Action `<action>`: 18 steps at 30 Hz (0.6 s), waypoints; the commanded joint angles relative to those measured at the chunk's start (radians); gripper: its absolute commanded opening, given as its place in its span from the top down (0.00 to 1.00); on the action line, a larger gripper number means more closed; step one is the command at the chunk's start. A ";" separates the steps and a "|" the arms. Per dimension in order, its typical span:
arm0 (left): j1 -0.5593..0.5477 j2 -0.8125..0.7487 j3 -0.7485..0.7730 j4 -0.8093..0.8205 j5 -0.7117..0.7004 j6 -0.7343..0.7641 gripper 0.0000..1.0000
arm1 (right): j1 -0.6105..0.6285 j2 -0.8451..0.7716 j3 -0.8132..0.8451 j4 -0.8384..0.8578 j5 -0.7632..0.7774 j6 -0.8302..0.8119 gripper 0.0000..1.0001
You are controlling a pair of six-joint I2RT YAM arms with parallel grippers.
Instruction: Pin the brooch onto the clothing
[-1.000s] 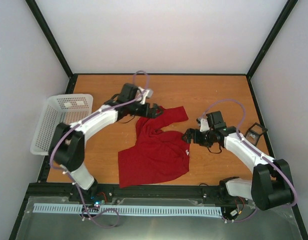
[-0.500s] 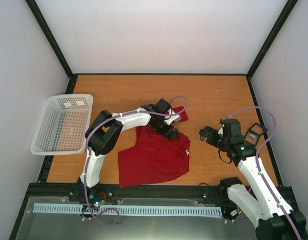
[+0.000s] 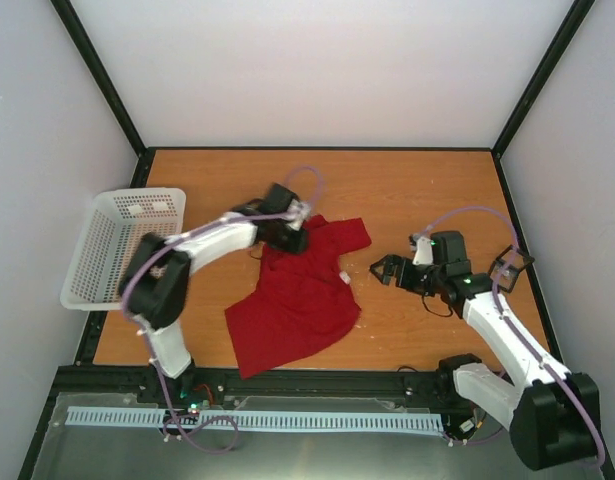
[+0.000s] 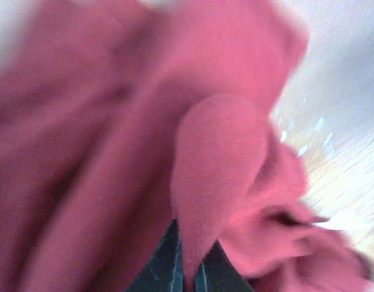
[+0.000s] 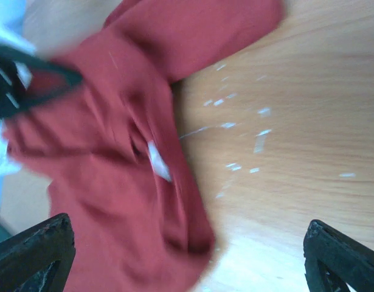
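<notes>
I see the red T-shirt [image 5: 132,158] bunched up on the left side of the wooden table [image 5: 284,121]. A small white label [image 5: 157,163] shows in its folds. Little white specks lie on the bare wood beside it. My right gripper [image 5: 188,249] holds its black fingers [image 5: 34,246] far apart, one in each bottom corner. The left gripper [image 5: 65,74], black and blurry, touches the shirt's top-left edge.

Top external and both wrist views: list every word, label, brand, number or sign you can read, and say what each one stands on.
No text can be read in any view.
Small white label inside the collar of the red short-sleeved T-shirt: too blurred and small to read.
White plastic mesh basket: no marking that can be made out.
</notes>
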 commanded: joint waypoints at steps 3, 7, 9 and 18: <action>0.232 -0.406 -0.218 0.389 0.275 -0.230 0.99 | 0.199 0.219 0.017 0.235 -0.204 -0.038 0.00; 0.245 -0.481 -0.278 0.489 0.433 -0.285 0.99 | 0.249 0.370 0.038 0.421 -0.261 0.013 0.00; 0.246 -0.504 -0.284 0.514 0.475 -0.297 0.99 | 0.249 0.418 0.059 0.476 -0.269 -0.001 0.00; 0.246 -0.575 -0.216 0.531 0.600 -0.265 0.99 | 0.249 0.643 0.140 0.691 -0.322 -0.006 0.02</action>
